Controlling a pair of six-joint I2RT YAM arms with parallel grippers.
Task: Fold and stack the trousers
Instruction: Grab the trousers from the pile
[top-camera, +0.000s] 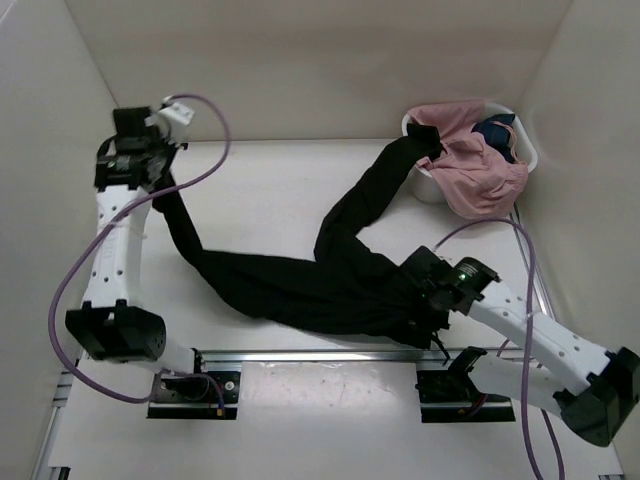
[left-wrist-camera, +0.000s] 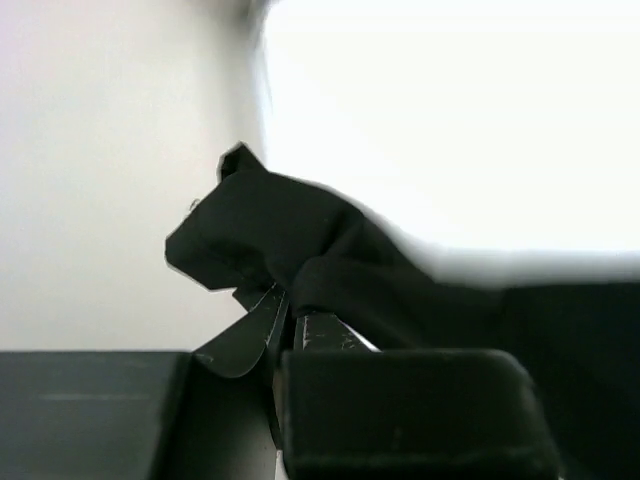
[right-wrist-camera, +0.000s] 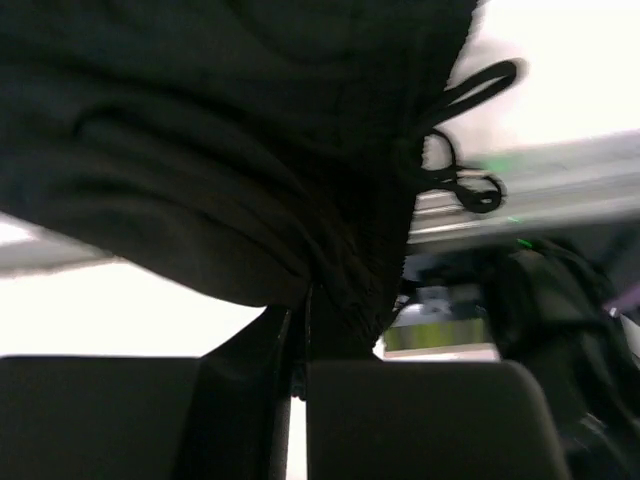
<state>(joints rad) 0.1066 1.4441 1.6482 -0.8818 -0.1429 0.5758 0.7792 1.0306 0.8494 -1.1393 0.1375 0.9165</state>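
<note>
The black trousers (top-camera: 300, 285) sprawl across the table. One leg runs up to the left and the other trails up to the basket at the back right. My left gripper (top-camera: 163, 188) is shut on the end of the left leg, which hangs bunched over its fingertips in the left wrist view, where the gripper (left-wrist-camera: 285, 305) pinches the trousers (left-wrist-camera: 270, 230). My right gripper (top-camera: 416, 300) is shut on the waist end near the front right. In the right wrist view the gripper (right-wrist-camera: 305, 305) clamps gathered trousers (right-wrist-camera: 220, 150), and a black drawstring (right-wrist-camera: 470, 180) dangles beside it.
A white basket (top-camera: 531, 152) at the back right holds a pink garment (top-camera: 475, 170) and a small dark blue cloth (top-camera: 497, 130); one trouser leg end rests on its rim. A metal rail (top-camera: 320, 357) runs along the near edge. White walls enclose the table.
</note>
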